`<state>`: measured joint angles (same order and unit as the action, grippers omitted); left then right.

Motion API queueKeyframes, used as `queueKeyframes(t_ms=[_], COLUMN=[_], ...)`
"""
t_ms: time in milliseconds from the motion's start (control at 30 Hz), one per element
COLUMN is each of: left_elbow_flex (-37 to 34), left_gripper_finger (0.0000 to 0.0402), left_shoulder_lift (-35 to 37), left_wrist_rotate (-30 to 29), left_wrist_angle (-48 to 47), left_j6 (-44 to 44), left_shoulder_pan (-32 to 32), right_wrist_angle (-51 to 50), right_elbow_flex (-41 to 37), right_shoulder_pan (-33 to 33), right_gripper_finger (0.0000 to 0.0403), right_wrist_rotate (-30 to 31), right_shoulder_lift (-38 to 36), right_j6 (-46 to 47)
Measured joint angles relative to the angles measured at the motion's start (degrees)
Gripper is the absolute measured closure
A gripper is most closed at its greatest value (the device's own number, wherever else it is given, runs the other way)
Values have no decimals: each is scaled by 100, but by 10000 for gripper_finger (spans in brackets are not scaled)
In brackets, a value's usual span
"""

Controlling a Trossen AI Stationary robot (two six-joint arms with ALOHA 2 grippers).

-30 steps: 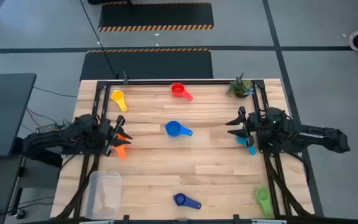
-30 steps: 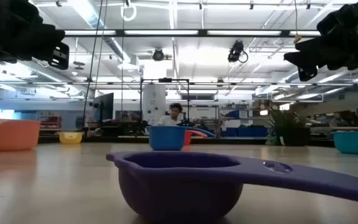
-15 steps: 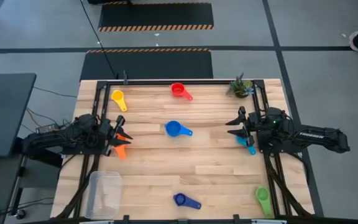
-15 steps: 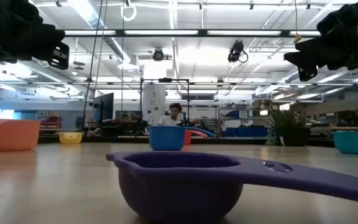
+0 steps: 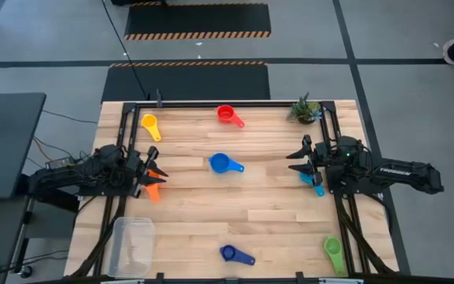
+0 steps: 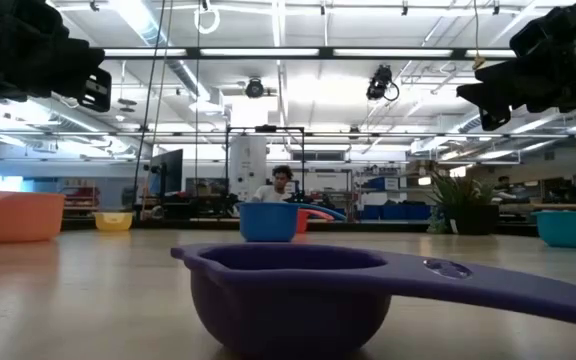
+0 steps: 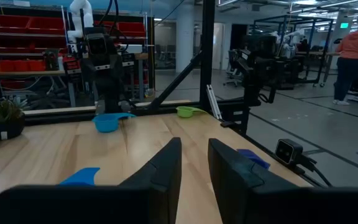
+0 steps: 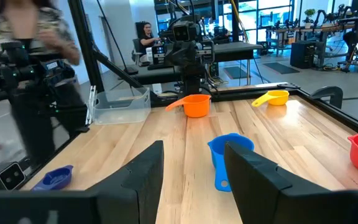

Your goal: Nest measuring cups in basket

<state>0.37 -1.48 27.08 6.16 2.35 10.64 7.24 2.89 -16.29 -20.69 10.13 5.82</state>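
Seven measuring cups rest on their bases, spread over the wooden table: yellow (image 5: 150, 125), red (image 5: 227, 115), blue (image 5: 221, 164), orange (image 5: 152, 190), light blue (image 5: 313, 182), dark blue (image 5: 231, 254) and green (image 5: 333, 251). The clear basket (image 5: 132, 244) stands at the near left corner. My left gripper (image 5: 151, 175) hovers over the orange cup (image 8: 194, 104), its fingers (image 7: 166, 165) a little apart with nothing between them. At the right side my right gripper (image 5: 296, 158) hovers above the light blue cup (image 7: 107, 121), open and empty (image 8: 193, 146).
A small potted plant (image 5: 306, 109) stands at the far right corner. A dark frame (image 5: 211, 102) runs along the table's far edge and sides. Bare wood lies between the blue cup and the dark blue cup. People show in the room beyond.
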Motion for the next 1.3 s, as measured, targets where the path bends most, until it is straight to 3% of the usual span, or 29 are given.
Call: queueKeyframes(t_ms=[1167,1300], left_elbow_flex=[1,1], left_gripper_finger=[315,315], left_shoulder_lift=[-2,0], left_wrist_rotate=[1,1], left_wrist_angle=[1,0], left_j6=[2,398], left_shoulder_pan=[1,0], right_wrist_angle=[-1,0], right_elbow_flex=[0,0], right_shoulder_pan=[0,-1], right_gripper_finger=[228,228], right_wrist_rotate=[0,0], right_shoulder_lift=[0,-2], right_j6=[2,1])
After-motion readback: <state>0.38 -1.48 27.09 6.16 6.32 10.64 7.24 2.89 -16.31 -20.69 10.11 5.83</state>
